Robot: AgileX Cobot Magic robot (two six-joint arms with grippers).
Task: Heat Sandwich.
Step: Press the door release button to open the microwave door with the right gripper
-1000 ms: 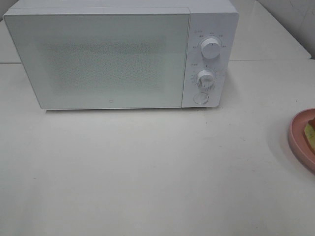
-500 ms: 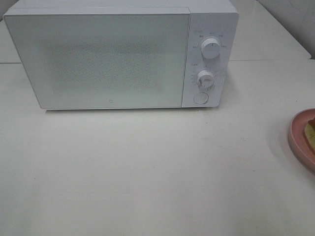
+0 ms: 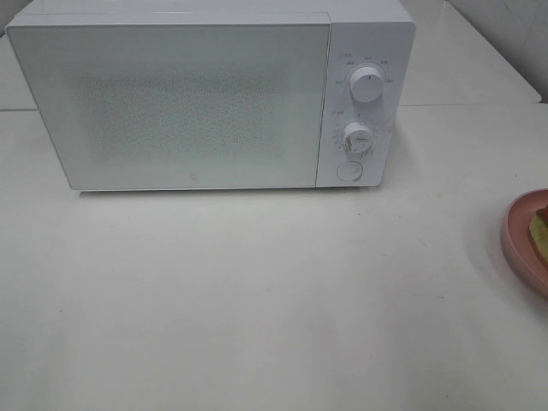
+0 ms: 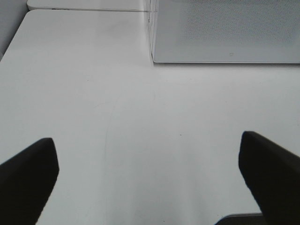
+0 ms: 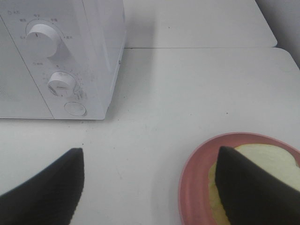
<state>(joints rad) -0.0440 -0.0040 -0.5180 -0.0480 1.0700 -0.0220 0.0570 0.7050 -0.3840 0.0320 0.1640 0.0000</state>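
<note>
Jaws are gaping wide on left gripper [image 4: 150, 173] and right gripper [image 5: 150, 183], gripping nothing; I'd be pressing the microwave [image 3: 197, 103] round button [image 3: 348, 171] squarely, door before sandwich [image 5: 272, 157].

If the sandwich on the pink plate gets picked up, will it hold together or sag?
Probably soft: the sandwich shows pale bread that should compress and sag under a pinch. Its stacked layers may shift apart. It likely slides easily on the smooth pink plate if pushed.
</note>
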